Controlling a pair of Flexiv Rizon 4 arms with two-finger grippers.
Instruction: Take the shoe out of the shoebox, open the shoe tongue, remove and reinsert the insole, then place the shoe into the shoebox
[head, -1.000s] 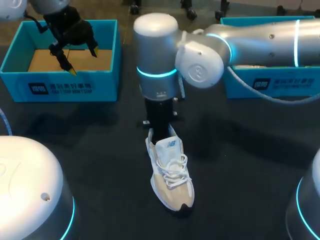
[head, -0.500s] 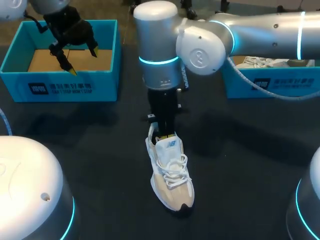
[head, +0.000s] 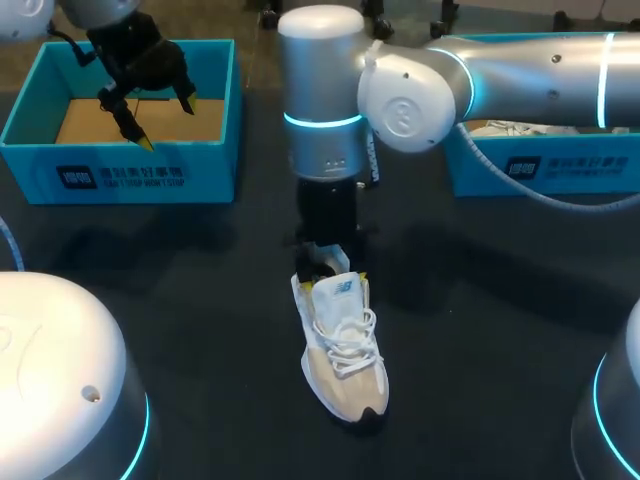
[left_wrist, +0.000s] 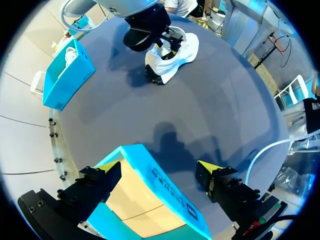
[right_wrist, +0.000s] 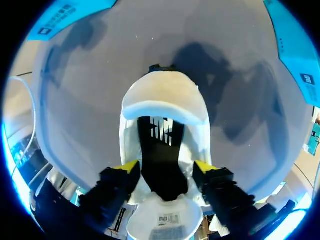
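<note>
Dark counter holds the unboxed shoe — right gripper open astride its collar, left gripper open over box; later steps seem left.

White-beige shoe, white laces: upright on sole on counter, well apart from shoebox. Teal shoebox: open-topped, brown floor showing.

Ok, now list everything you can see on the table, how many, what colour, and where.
shoe: one, white and beige, middle of the table.
left shoebox: one, teal, far left, cardboard floor showing.
right shoebox: one, teal, far right, holding a white item.
table: one, dark.
left gripper: over the left shoebox, open.
right gripper: at the shoe's opening, open.
</note>
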